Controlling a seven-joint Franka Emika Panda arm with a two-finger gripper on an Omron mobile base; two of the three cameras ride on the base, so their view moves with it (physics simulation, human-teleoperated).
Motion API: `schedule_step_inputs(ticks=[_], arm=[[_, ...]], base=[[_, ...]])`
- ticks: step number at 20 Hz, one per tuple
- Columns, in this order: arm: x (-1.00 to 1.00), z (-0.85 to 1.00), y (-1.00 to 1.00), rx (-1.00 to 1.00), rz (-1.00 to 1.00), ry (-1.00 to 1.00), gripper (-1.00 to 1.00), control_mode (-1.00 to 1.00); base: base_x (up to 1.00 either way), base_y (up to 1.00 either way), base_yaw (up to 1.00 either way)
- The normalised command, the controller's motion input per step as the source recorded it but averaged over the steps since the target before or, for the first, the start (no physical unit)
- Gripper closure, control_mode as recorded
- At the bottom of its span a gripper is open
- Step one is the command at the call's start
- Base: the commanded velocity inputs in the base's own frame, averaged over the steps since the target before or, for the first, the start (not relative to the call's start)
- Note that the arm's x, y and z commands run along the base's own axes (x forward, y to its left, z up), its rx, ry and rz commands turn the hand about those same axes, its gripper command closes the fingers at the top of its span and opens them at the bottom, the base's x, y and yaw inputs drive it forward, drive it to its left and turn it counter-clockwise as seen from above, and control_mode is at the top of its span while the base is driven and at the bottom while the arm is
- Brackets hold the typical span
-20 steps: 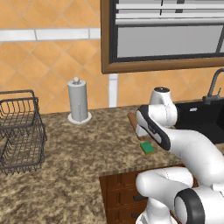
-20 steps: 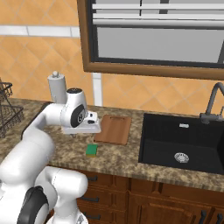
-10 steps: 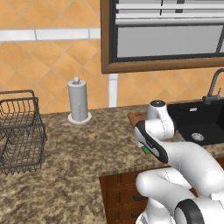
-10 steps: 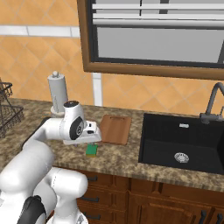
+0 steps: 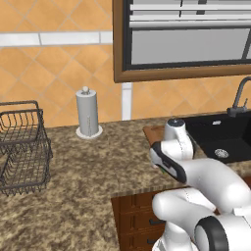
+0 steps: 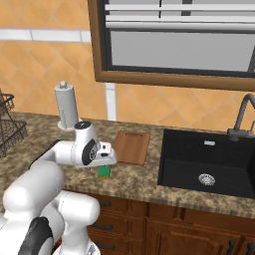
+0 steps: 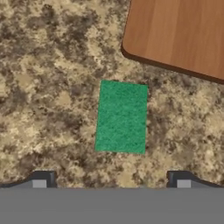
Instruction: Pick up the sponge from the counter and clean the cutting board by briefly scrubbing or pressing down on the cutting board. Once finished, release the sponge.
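I've got the gripper (image 7: 111, 180) hanging over the sponge (image 7: 121, 116), looking straight down at it in the hand view. Fingers are spread wide, nothing between them, tips apart at the bottom of that view w/ the sponge's green top sitting centred in the gap but a bit ahead of them.

Sponge (image 6: 104, 171) lies flat on the counter (image 6: 134, 182), near the front edge, just off the near left corner of the cutting board (image 6: 131, 146). Not touching the board; a strip of granite shows between them. Board (image 7: 180, 31) is flat, its right edge close to the sink (image 6: 206, 162) rim.

My read: still the approach step, pick not yet made. Risks from here:
- Sponge's long side runs away from the fingers, so I'd close across the short side. Fine, but if I drop in w/o shifting fwd, tips may land on the near end only and it pivots out.
- It's low and soft. Stop too high and the pads pinch just the green layer and slip; go too deep and tips jam into the counter.
- Board corner is near. Any drift that way and a finger could nudge the board.
- Sponge is close to the counter's front edge, so a bad shove could push it off.

In the left base view the wrist (image 5: 176, 139) blocks the sponge, so I can't cross-check height there.
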Motion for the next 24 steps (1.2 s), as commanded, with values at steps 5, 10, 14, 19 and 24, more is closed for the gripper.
schedule_step_inputs(ticks=[5,10,14,19,24], arm=[[0.28,-0.09,0.0,0.0,0.0,0.0,-1.0,-1.0],[0.15,-0.08,-0.06,0.02,0.0,0.0,-1.0,-1.0],[0.1,-0.11,-0.09,0.03,0.0,0.0,-1.0,-1.0],[0.11,-0.24,-0.02,0.03,0.0,0.0,-1.0,-1.0],[0.14,-0.33,0.0,0.0,0.0,0.0,-1.0,-1.0]], base=[[0.0,0.0,0.0],[0.0,0.0,0.0],[0.0,0.0,0.0],[0.0,0.0,0.0],[0.0,0.0,0.0]])
